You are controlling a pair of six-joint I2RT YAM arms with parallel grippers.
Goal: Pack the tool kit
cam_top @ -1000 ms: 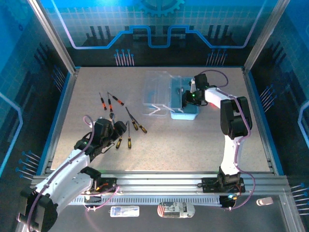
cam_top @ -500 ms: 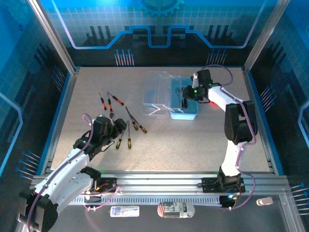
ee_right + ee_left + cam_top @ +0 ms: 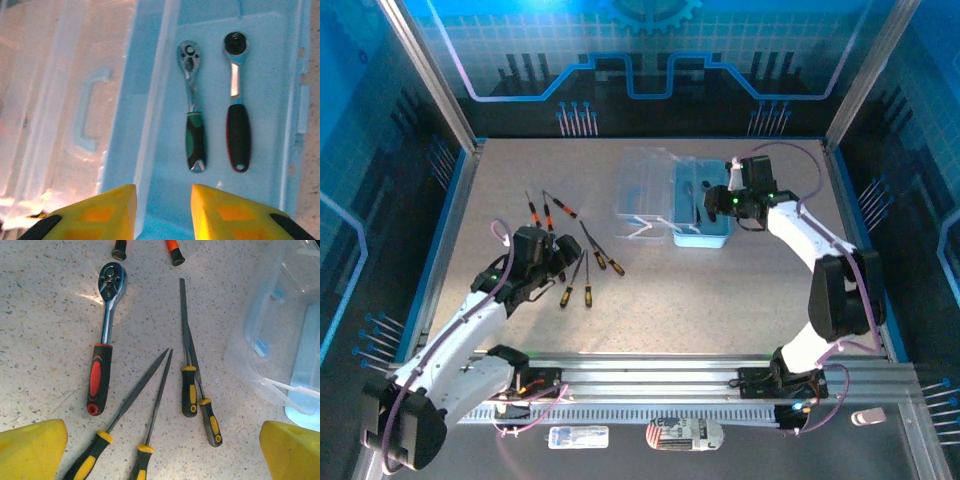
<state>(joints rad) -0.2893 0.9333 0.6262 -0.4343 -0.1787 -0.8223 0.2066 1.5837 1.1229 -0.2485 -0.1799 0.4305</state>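
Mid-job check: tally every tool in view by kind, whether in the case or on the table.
Ratchets: 3
Yellow-handled tools: 4
Orange-handled screwdrivers: 3
Total: 10

Bare table point(image 3: 720, 300) open at centre front, files point(image 3: 136, 392) crowding ratchet point(image 3: 102, 355), case lid point(image 3: 642, 185) flanking tray point(image 3: 700, 241)

L fingers point(image 3: 30, 450) wide apart; R fingers point(image 3: 222, 212) slightly parted

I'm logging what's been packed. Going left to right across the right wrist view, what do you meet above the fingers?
lid handle → green-handled ratchet → black-handled ratchet
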